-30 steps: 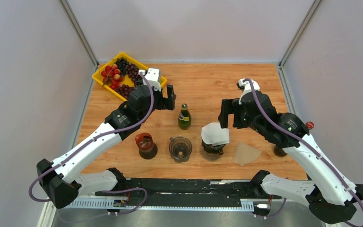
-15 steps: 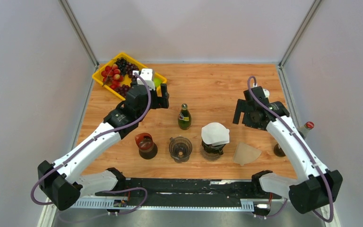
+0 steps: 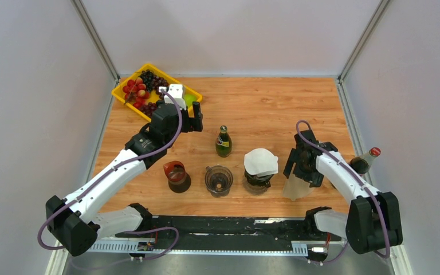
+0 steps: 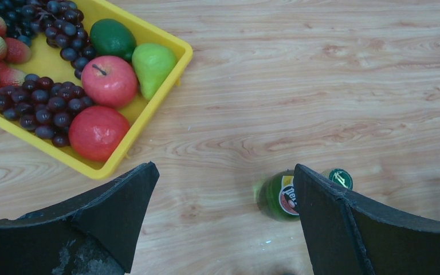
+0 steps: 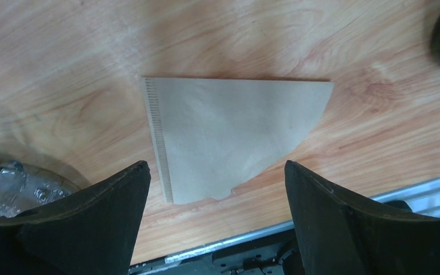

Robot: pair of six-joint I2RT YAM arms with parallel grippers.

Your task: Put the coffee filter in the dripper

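Observation:
A brown paper coffee filter [image 3: 295, 188] lies flat on the table near the front edge, right of the dripper [image 3: 258, 182]. A white filter [image 3: 260, 162] sits on top of the dripper. My right gripper [image 3: 299, 171] hovers just above the brown filter [image 5: 229, 132], open and empty [image 5: 217, 192], with one jaw on each side of the filter's lower edge. The dripper's glass shows at the lower left of the right wrist view [image 5: 17, 183]. My left gripper [image 3: 197, 119] is open and empty [image 4: 223, 197], raised above the table left of the green bottle.
A green bottle [image 3: 223, 141] [image 4: 276, 196] stands mid-table. A glass jar [image 3: 218, 180] and a red-topped cup [image 3: 176, 175] stand left of the dripper. A yellow fruit tray [image 3: 121, 97] [image 4: 166, 86] is at the back left. A red-capped bottle [image 3: 364, 160] is at the right edge.
My right arm has swung toward the front and down, from beside the dripper's far right to just over the brown filter. My left gripper has drawn back slightly to the left.

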